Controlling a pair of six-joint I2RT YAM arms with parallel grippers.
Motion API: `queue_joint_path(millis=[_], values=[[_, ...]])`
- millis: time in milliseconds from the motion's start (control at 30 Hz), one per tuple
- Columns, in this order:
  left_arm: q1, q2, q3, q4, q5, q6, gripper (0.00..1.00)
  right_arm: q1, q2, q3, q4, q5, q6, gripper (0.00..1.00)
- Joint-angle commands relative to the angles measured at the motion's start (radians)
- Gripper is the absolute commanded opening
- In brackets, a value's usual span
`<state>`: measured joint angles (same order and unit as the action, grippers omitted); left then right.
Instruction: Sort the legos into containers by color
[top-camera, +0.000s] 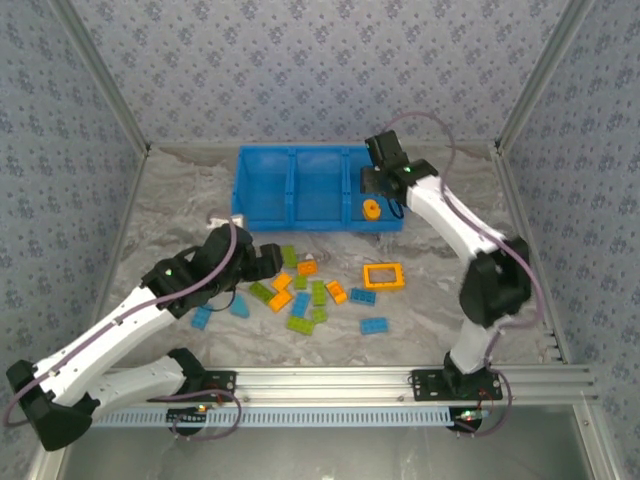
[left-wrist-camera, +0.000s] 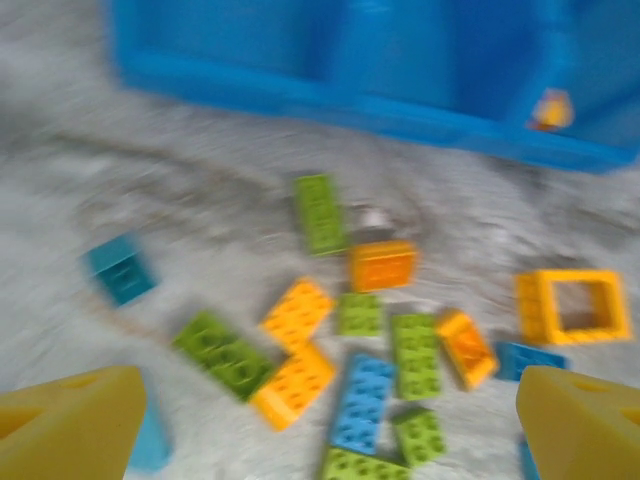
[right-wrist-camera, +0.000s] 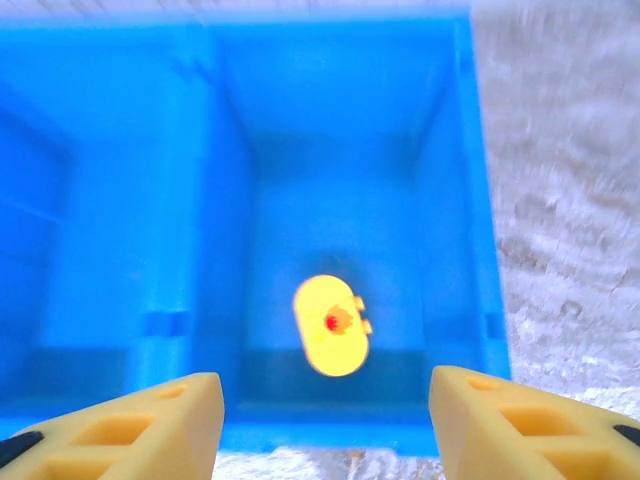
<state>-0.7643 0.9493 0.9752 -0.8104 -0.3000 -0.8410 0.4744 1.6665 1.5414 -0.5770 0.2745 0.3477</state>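
In the top view, my left claw (top-camera: 270, 263) hangs high over the desk (top-camera: 440, 250), at the left edge of the scattered legos (top-camera: 300, 295). An orange frame (top-camera: 384, 276) lies flat to their right. The blue bin (top-camera: 300, 222) stands farther back, its three compartments side by side. My right claw (top-camera: 380, 185) is over the right compartment, where a round orange piece (top-camera: 372, 208) lies near the front wall.

The left wrist view is blurred. My left claw (left-wrist-camera: 325, 430) has its fingers wide apart and holds nothing. Beyond them, green, orange and blue legos (left-wrist-camera: 362, 330) lie loose on the desk (left-wrist-camera: 180, 200). A teal brick (left-wrist-camera: 120, 268) sits apart at the left, the orange frame (left-wrist-camera: 573, 305) at the right, and the bin (left-wrist-camera: 300, 90) runs across the top.

In the right wrist view, my right claw (right-wrist-camera: 325, 425) is spread apart and empty, just above the bin (right-wrist-camera: 470, 200) at the right compartment's front wall. The round orange piece (right-wrist-camera: 332, 325) rests on that compartment's floor.
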Motion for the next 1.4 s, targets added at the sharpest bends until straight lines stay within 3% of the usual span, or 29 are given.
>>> queue_joint_path(millis=[0, 67, 167, 333, 433, 700, 833, 933, 1100, 1367], values=[[0.173, -0.019, -0.058, -0.255, -0.058, -0.223, 0.96, 0.084, -0.200, -0.161, 0.159, -0.008, -0.019, 0.60], [0.286, -0.058, -0.153, -0.252, 0.009, -0.279, 0.97, 0.163, -0.294, -0.281, 0.249, -0.043, -0.034, 0.62], [0.386, -0.118, -0.266, -0.199, 0.047, -0.329, 0.97, 0.260, -0.379, -0.434, 0.349, -0.143, -0.047, 0.62], [0.512, -0.106, -0.358, -0.131, 0.122, -0.468, 0.98, 0.378, -0.391, -0.538, 0.412, -0.268, -0.052, 0.65], [0.547, -0.045, -0.388, -0.113, 0.149, -0.563, 0.98, 0.423, -0.381, -0.576, 0.438, -0.302, -0.067, 0.68], [0.636, 0.121, -0.432, 0.065, 0.232, -0.549, 0.98, 0.444, -0.397, -0.620, 0.528, -0.565, -0.053, 0.73], [0.654, 0.139, -0.474, 0.118, 0.246, -0.559, 0.98, 0.449, -0.427, -0.636, 0.541, -0.610, -0.031, 0.80], [0.654, 0.141, -0.497, 0.126, 0.249, -0.572, 0.92, 0.451, -0.439, -0.640, 0.530, -0.596, -0.020, 0.81], [0.654, 0.147, -0.514, 0.169, 0.214, -0.562, 0.67, 0.451, -0.437, -0.642, 0.523, -0.581, -0.017, 0.81], [0.627, 0.092, -0.462, 0.139, 0.174, -0.515, 0.48, 0.452, -0.444, -0.642, 0.508, -0.556, -0.011, 0.80]])
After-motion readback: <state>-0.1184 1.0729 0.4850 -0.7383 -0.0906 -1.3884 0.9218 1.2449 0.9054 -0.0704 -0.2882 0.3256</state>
